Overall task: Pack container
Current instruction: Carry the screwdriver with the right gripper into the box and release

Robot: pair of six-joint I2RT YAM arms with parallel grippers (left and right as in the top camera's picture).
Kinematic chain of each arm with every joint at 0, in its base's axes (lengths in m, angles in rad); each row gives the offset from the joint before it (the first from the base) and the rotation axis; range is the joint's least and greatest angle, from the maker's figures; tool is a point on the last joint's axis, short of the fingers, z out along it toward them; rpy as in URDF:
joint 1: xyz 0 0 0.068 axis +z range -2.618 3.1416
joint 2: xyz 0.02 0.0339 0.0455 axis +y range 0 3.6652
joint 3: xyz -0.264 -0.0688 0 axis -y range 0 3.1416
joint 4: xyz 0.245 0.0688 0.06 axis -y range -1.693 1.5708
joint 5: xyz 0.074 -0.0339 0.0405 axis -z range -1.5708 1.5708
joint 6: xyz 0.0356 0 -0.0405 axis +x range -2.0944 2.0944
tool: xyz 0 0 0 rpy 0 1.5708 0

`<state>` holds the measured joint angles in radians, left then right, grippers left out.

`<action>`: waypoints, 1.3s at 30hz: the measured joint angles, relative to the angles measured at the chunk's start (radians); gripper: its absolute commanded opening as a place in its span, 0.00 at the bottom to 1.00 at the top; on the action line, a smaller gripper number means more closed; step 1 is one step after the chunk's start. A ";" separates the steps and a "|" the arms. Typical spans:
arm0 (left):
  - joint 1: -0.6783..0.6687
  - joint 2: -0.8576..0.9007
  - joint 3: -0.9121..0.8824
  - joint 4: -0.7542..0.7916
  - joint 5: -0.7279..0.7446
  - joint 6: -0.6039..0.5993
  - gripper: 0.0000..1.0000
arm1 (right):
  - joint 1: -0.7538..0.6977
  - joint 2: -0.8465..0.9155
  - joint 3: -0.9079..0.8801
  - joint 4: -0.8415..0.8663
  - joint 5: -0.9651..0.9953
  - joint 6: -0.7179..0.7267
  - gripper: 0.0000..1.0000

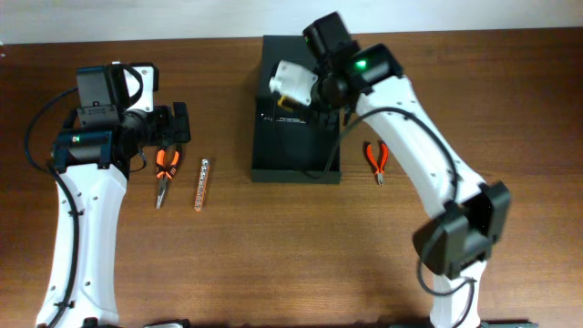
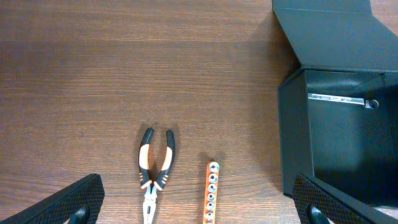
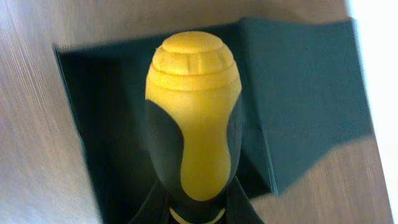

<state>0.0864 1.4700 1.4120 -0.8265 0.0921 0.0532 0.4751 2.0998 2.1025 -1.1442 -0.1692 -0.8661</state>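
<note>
My right claw is clamped narrow on a smooth, bulbous yellow-and-black tool handle. Beyond it the matte dark container stands open at the far middle of the wood-grain worktop. My left claw gapes wide, empty, above orange-gripped pliers.

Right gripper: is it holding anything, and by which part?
The right gripper holds a yellow-and-black tool handle by its narrow end, rounded butt over the open container. The left gripper holds nothing.
</note>
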 measured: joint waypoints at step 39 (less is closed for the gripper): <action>0.000 0.000 0.000 0.000 0.000 0.000 0.99 | -0.002 0.336 -0.009 0.159 0.082 -0.259 0.44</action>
<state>0.0864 1.4700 1.4120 -0.8265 0.0921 0.0532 0.4728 2.4359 2.0933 -0.9855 -0.0868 -1.1248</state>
